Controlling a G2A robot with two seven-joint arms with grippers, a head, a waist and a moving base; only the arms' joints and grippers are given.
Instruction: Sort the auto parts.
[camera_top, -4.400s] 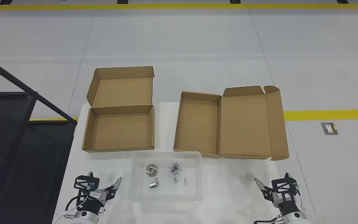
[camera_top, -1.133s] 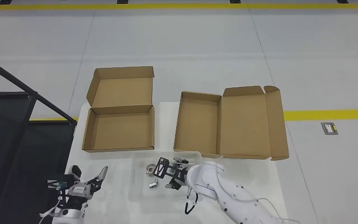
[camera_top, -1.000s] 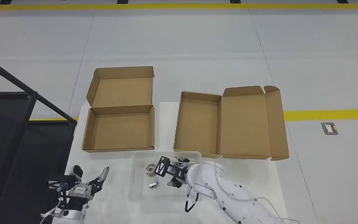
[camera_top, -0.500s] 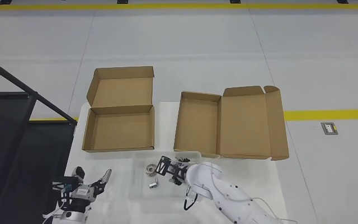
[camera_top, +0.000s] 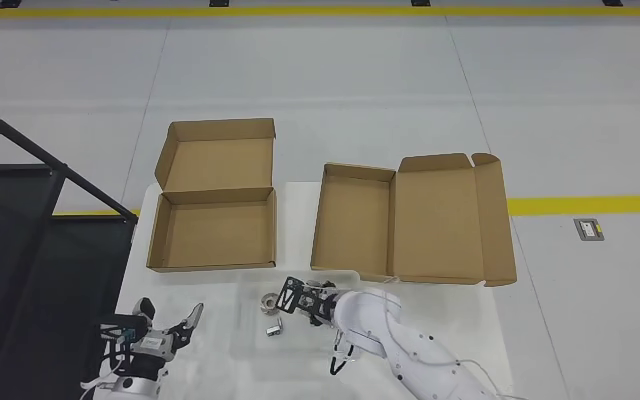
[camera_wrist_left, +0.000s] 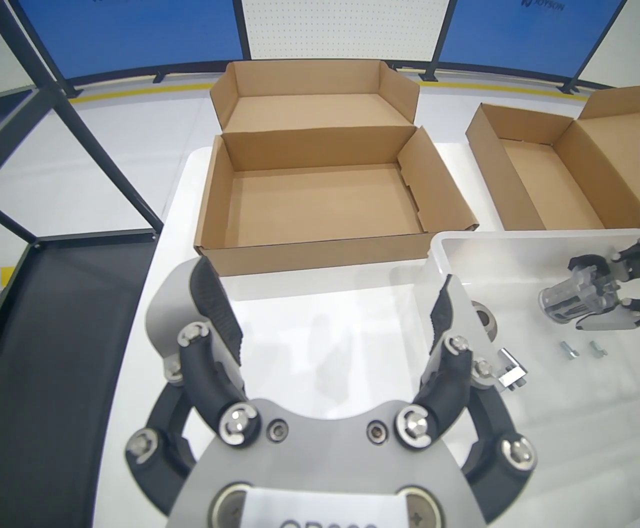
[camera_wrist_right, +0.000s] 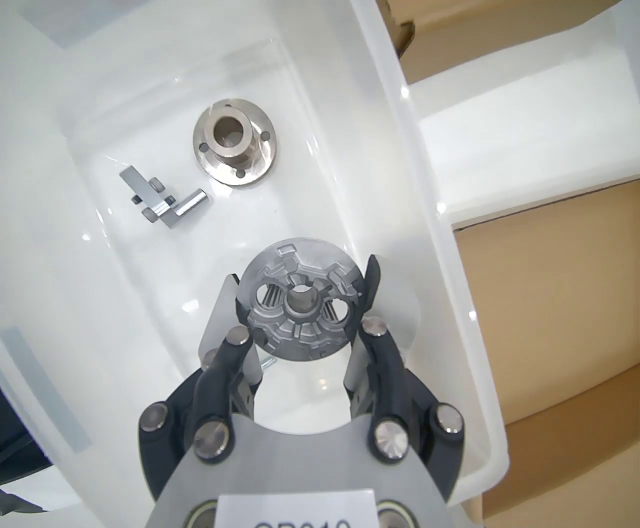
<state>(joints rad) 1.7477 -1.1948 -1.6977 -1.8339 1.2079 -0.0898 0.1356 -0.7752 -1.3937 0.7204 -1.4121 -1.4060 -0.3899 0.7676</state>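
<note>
The right gripper (camera_wrist_right: 304, 294) clamps a grey round cast part (camera_wrist_right: 299, 320) with three holes, near the clear tray's (camera_wrist_right: 400, 150) wall. The left gripper (camera_wrist_left: 327, 300) stands open over the white table (camera_wrist_left: 295, 345)

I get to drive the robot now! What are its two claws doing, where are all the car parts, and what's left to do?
Right gripper: shut on the round cage part, inside the clear bin.
Left gripper: open, holding nothing, over the table beside the bin.
Also in the bin: flanged hub, small bracket, two small bolts.
Left box and right box: both open, beyond the bin.
Done: one part gripped; none boxed yet.
Left: carry this part to a box, then sort the other four.
</note>
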